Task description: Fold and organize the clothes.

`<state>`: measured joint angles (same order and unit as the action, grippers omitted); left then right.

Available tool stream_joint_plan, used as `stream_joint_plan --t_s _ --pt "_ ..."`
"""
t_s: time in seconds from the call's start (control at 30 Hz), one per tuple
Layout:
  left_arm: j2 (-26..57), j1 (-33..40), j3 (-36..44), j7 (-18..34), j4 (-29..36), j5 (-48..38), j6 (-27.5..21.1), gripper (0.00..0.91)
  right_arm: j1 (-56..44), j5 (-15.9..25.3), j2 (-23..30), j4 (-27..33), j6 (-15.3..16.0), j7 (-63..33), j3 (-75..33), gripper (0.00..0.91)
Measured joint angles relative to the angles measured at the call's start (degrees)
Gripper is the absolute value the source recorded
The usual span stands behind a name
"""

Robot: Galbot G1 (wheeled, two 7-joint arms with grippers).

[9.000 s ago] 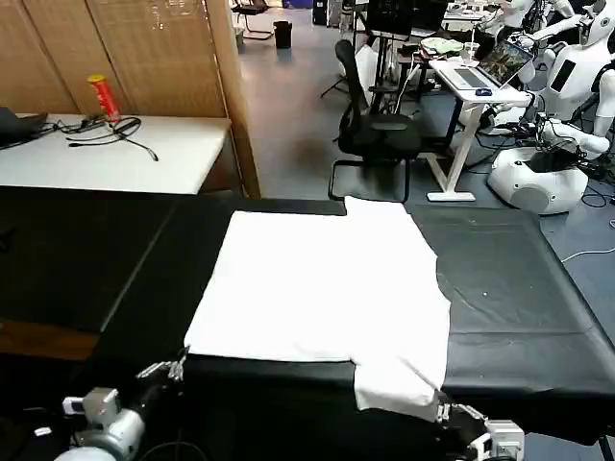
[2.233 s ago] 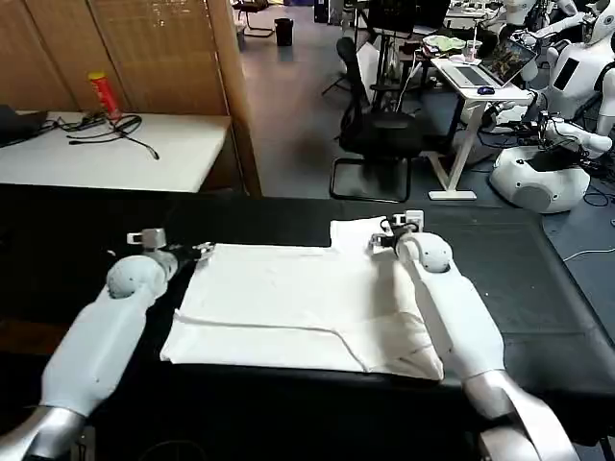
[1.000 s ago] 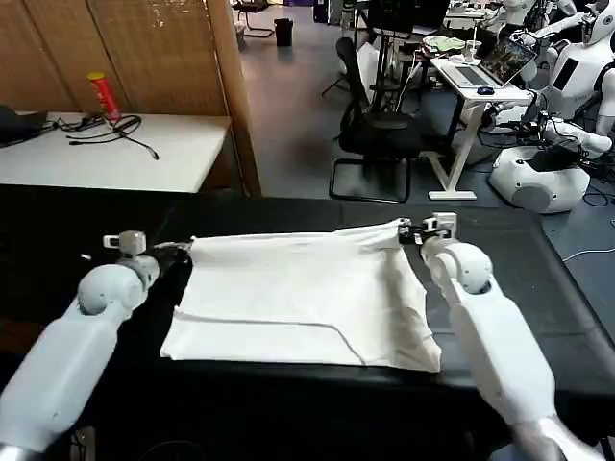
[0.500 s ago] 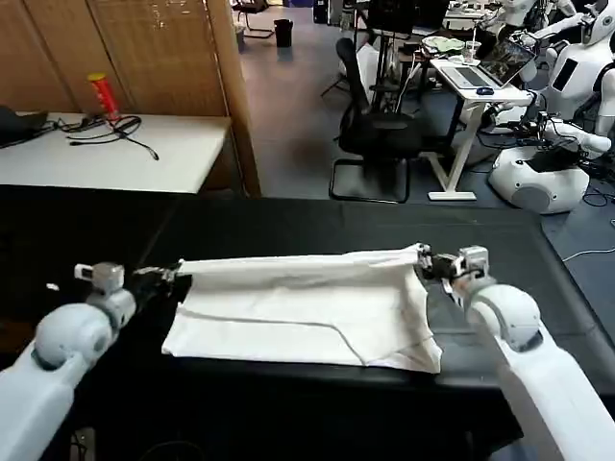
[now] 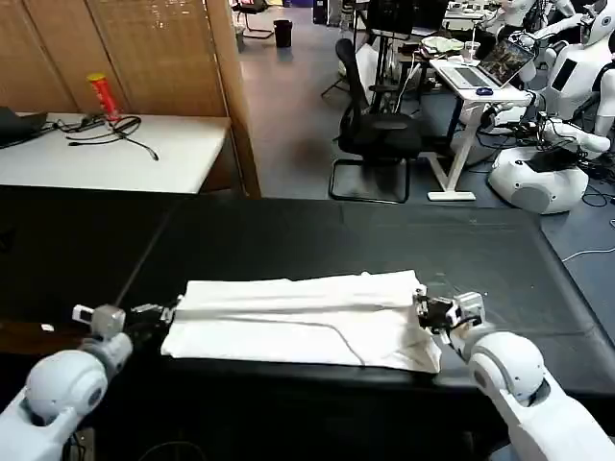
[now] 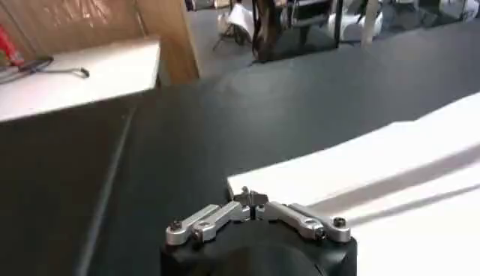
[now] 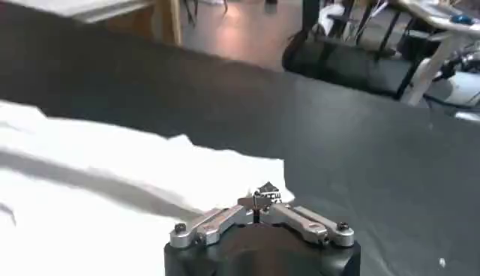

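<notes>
T-shirt [image 5: 303,317]: you have it lying as a long white folded band across the near part of the black table [image 5: 500,259], its upper layer doubled over the lower one with a crease running along its length. Your left hand [image 5: 165,311] sits at the band's left end and your right hand [image 5: 421,305] at its right end; in each wrist view the fingertips are pressed together, pinching a corner of the white cloth. No logo print can be made out on the folded cloth from the head view. Both arms run out of the head view's bottom edge, so you see just the wrists and rounded forearm shells. Behind the table stand a white desk [image 5: 115,154] with a red can [image 5: 100,96] and cables, a black office chair [image 5: 370,130], and white robots [image 5: 548,173] to the far right, all well apart from the cloth.
</notes>
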<state>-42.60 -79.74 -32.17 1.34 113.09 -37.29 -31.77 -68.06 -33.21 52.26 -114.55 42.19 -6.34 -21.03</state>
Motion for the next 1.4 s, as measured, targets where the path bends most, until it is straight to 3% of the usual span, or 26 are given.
stream_joint_plan --t_s 0.33,0.4,0.43,0.47,0.5,0.77,0.97,1.17,1.4 --pt "-1.5 -1.1 0.2 -0.1 -1.0 2.9 0.4 0.059 -2.4 0.0 0.0 -2.1 0.0 -0.3 -0.7 0.0" --pt "-1.8 -1.1 0.2 -0.1 -1.0 3.7 0.3 0.117 -3.0 0.0 0.1 -2.7 0.0 -0.3 -1.0 0.0" --pt "-2.0 -1.1 0.3 -0.1 -1.0 4.1 0.3 0.224 -3.3 0.1 0.1 -3.0 0.0 -0.3 -1.1 0.0" --pt "-2.1 -1.1 0.3 0.0 -1.0 4.6 0.3 0.478 -3.6 0.4 0.1 -3.2 0.0 -0.3 -1.2 0.458" --pt "-2.3 -1.1 0.3 0.0 -1.0 4.7 0.1 0.878 -4.1 0.8 0.1 -3.6 0.0 -0.3 -1.4 0.878" --pt "-2.8 -1.8 -0.8 -0.1 0.5 5.2 -1.3 0.878 -7.8 1.1 -0.2 -7.2 0.0 -0.4 -4.3 0.878" --pt "-3.9 -2.4 -2.9 -0.1 2.8 5.1 -1.7 0.878 -8.1 -1.2 1.2 -8.1 0.0 -0.5 -6.2 0.878" --pt "-6.3 2.0 -3.8 2.7 1.0 -0.6 -0.8 0.878 -3.8 -0.5 5.3 -4.0 -0.1 -3.5 -5.5 0.878" --pt "-9.6 8.3 -1.6 2.9 -3.6 -4.2 -0.4 0.878 4.4 1.1 12.0 4.8 -2.8 -5.3 -3.5 0.878"
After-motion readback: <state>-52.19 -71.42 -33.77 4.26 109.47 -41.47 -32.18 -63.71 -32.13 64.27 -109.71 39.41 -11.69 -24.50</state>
